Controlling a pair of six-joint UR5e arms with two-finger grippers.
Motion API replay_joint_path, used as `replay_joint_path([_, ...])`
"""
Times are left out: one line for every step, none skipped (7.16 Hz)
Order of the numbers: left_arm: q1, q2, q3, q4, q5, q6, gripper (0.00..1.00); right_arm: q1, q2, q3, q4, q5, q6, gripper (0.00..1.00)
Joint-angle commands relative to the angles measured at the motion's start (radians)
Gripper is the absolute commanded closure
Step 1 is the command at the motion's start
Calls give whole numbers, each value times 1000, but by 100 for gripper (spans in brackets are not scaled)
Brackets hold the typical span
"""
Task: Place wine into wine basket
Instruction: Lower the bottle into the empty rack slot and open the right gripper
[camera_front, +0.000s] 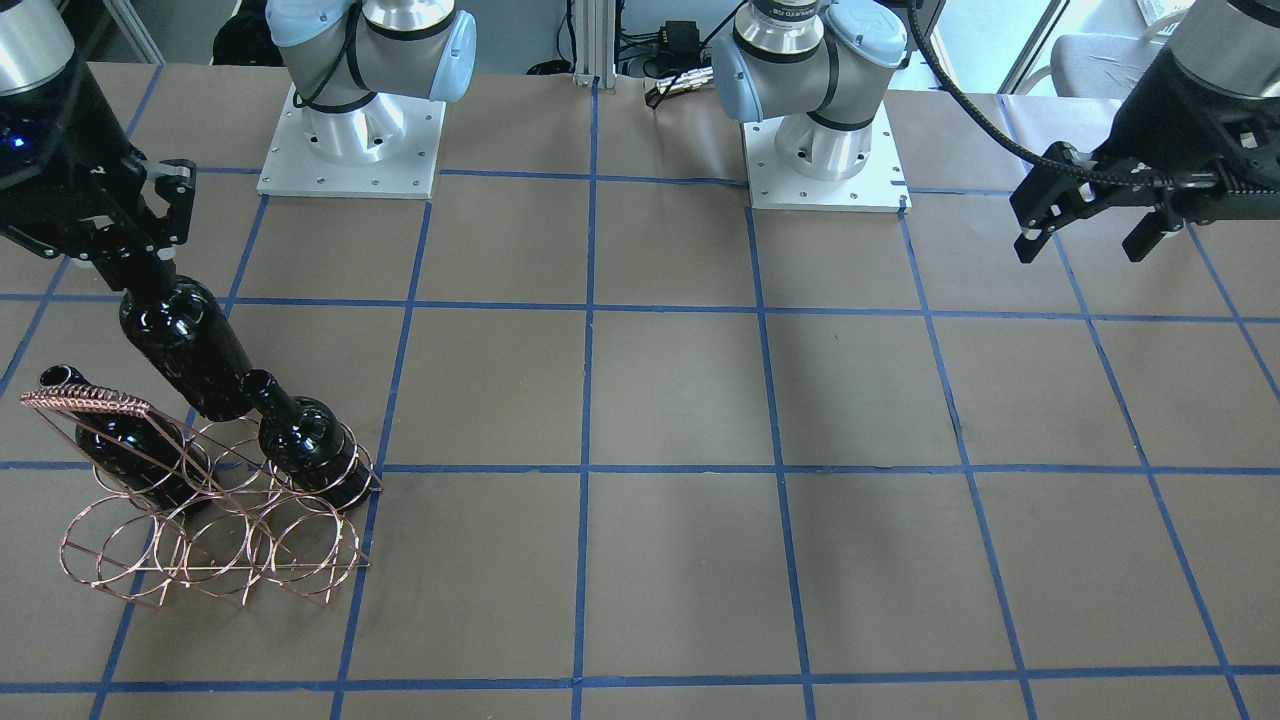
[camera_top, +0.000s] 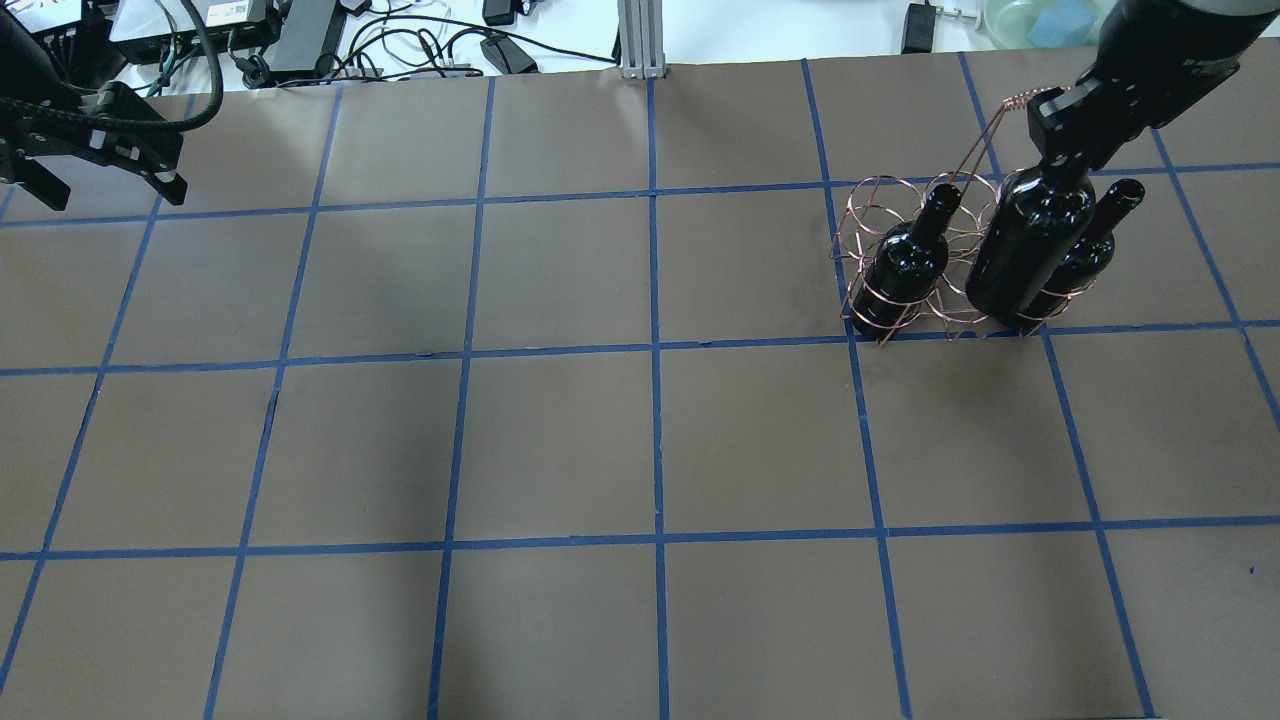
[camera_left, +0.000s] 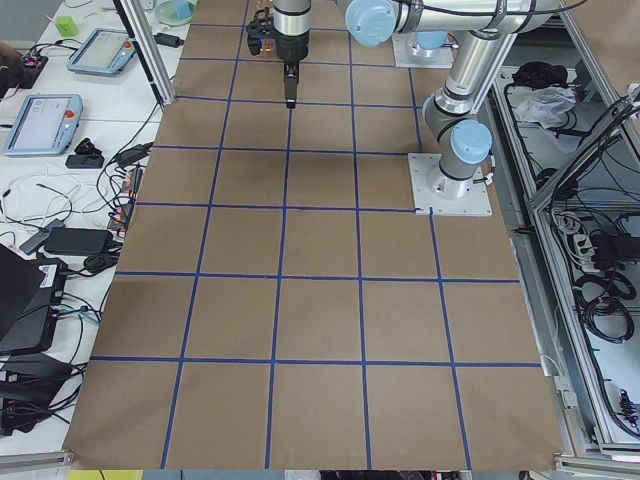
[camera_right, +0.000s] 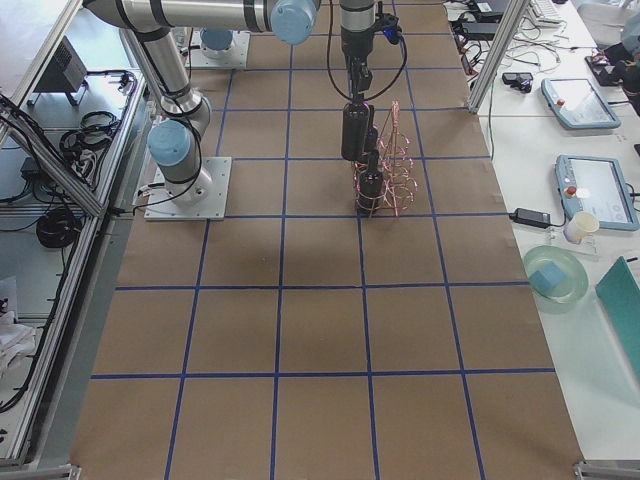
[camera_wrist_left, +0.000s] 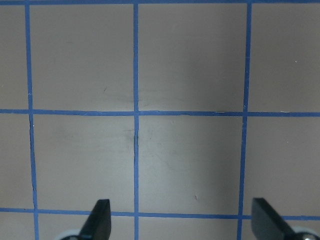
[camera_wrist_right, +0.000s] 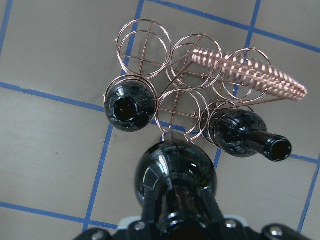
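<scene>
Two look-alike bottles (camera_front: 310, 450) seated in end rings of wine basket (camera_front: 215, 560), middle ring left free. Held over that gap: the wine (camera_front: 185, 345), neck clamped in right gripper (camera_front: 150, 250). Parked well clear, left gripper (camera_front: 1082, 245) wide open, empty.

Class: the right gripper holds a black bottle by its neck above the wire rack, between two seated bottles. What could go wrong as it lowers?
1. The held bottle seems off-centre from the empty middle ring of the wine basket; its base may catch thin wire and tip the rack.
2. A first seated bottle and a second seated bottle flank that ring closely; glass may knock glass.
3. The right gripper grips only the glossy neck; it may slip.
</scene>
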Motion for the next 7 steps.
replay_joint_path([0,0,0,-1,0,0,0,-22,66,-57,-10,19,-3,83])
replay_joint_path([0,0,0,0,-3,0,0,-22,83,-59,-13,45,-2,83])
replay_joint_path([0,0,0,-1,-18,0,0,-22,99,-58,-43,48,0,83])
replay_joint_path([0,0,0,-2,-20,0,0,-22,108,-58,-48,47,-2,83])
replay_joint_path([0,0,0,-2,-20,0,0,-22,113,-56,-56,47,-3,83])
replay_joint_path([0,0,0,-2,-20,0,0,-20,113,-47,-77,47,-5,83])
replay_joint_path([0,0,0,-2,-21,1,0,-22,114,-41,-77,47,-3,83])
